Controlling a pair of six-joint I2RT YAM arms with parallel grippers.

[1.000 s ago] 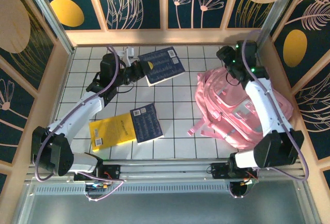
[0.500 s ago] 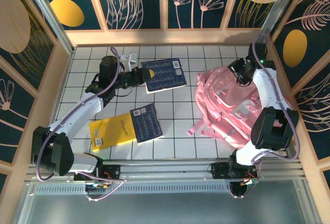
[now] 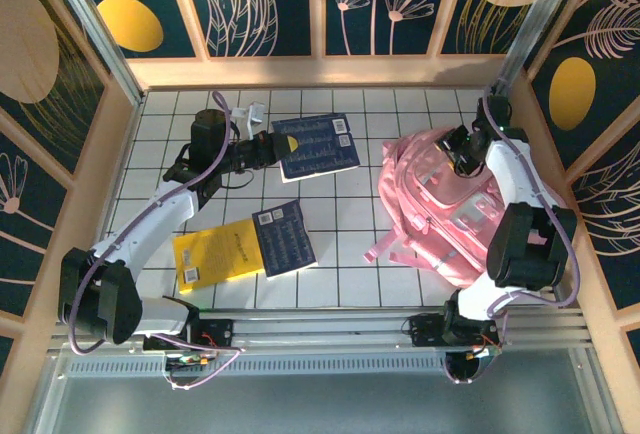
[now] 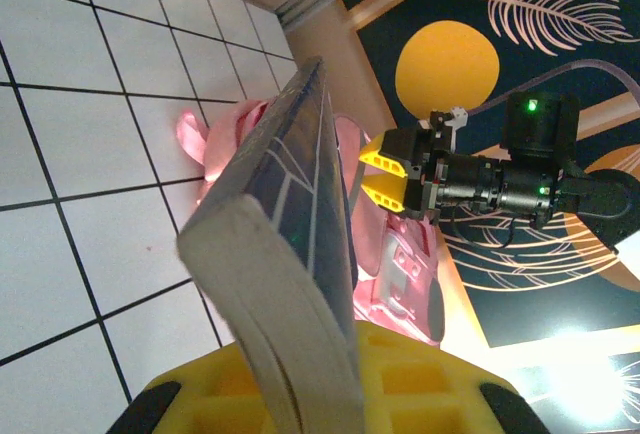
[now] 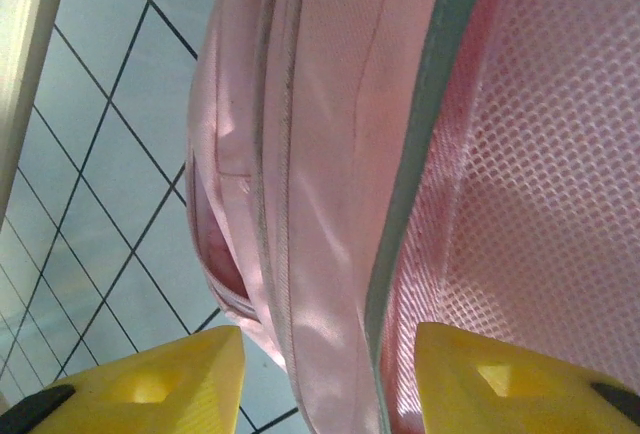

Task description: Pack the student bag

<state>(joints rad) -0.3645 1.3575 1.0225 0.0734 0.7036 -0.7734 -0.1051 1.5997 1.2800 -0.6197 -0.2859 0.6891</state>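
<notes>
Student bag (image 3: 450, 214) lies slumped at the right of the surface (image 3: 345, 194). Right arm (image 3: 515, 179) is folded back on itself, with its wrist dropped over the bag's far top edge. The right jaws are apart, astride a fold of pink rim fabric and not pinching it; we judge this is to hold the opening up. Left arm (image 3: 150, 214) is stretched far forward, left jaws clamped on the dark blue book (image 3: 318, 144), its free end pointing at the bag, likely ready to slide in.
</notes>
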